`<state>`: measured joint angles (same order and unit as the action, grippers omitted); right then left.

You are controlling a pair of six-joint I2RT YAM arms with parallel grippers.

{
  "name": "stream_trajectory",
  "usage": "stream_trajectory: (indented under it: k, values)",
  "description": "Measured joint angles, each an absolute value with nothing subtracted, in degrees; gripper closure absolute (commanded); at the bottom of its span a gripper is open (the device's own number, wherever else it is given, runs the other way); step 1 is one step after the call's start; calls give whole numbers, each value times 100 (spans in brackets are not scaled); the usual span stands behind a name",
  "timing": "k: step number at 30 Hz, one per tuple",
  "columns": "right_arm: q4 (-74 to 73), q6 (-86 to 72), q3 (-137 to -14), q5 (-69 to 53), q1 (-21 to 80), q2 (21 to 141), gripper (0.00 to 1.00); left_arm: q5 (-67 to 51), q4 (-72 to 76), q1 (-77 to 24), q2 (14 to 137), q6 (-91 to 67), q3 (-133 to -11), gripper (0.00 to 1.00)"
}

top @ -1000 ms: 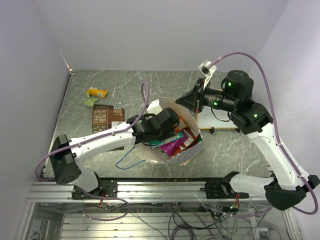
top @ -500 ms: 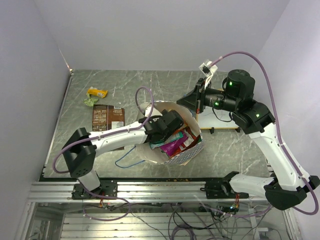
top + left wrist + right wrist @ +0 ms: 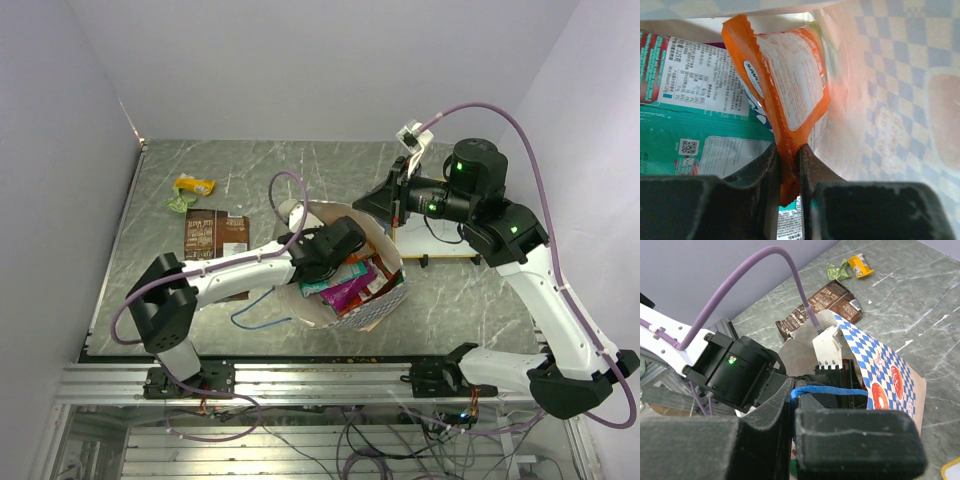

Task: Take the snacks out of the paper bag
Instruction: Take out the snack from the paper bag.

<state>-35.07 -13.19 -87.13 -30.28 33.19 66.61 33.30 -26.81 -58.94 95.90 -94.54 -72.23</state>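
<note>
The paper bag (image 3: 376, 312) lies tilted in the middle of the table, mouth up, with several snacks inside: a magenta packet (image 3: 351, 291) and a red one (image 3: 377, 272) show. My left gripper (image 3: 334, 262) is inside the bag. In the left wrist view it (image 3: 788, 150) is shut on the lower edge of an orange packet (image 3: 790, 85), with a teal packet (image 3: 690, 137) behind and the bag's checked wall (image 3: 890, 100) on the right. My right gripper (image 3: 387, 204) is at the bag's far rim. In the right wrist view it (image 3: 792, 396) is shut on the blue cord handle (image 3: 835, 391).
A yellow packet (image 3: 194, 185), a green packet (image 3: 179, 203) and a dark brown packet (image 3: 215, 235) lie on the table left of the bag. A small whiteboard (image 3: 440, 245) lies under the right arm. The bag's other blue cord (image 3: 252, 316) trails toward the near edge.
My left arm has pulled its elbow in and raised it, and its gripper has pushed slightly further into the bag. The right arm and the bag have stayed still.
</note>
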Motion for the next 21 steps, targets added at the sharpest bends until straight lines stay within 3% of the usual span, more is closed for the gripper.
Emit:
stream_trajectory:
  k: [8,21]
  values:
    - [-3505,-1273,-8709,-3020,3319,6661,100,2893,-2329,-5892,8877,-9244,-6952,93]
    - [-3378,-1164,-8613,-2947,3323,6602,100,2060,-2329,-5892,7271,-8538,-6956,93]
